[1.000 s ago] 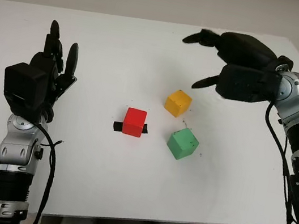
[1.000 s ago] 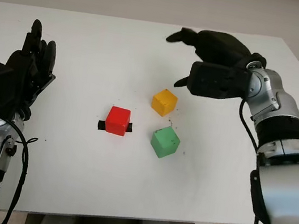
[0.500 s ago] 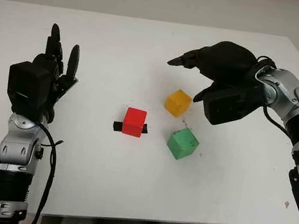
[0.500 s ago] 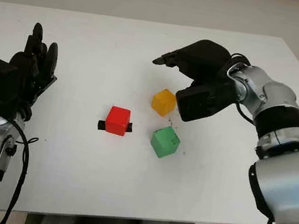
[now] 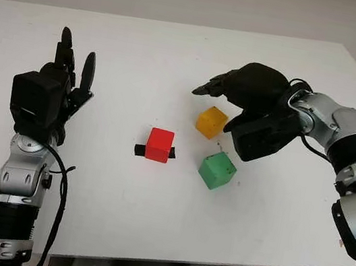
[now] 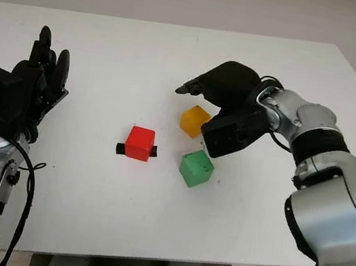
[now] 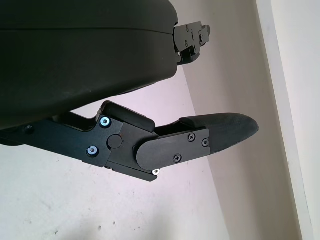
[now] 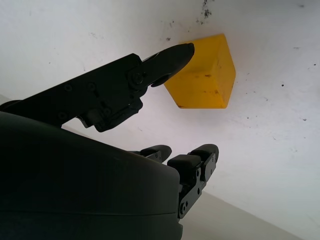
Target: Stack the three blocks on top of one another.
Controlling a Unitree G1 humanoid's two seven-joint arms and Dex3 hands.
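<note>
Lowered right hand (image 5: 237, 105) now hovers near matte yellow cube (image 5: 211, 121).

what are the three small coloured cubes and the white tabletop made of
The yellow cube, red cube and green cube look like painted wood or matte plastic: flat colour, crisp edges, small dark scuffs on the yellow one. The white tabletop looks like smooth matte laminate, lightly speckled with marks.
</note>
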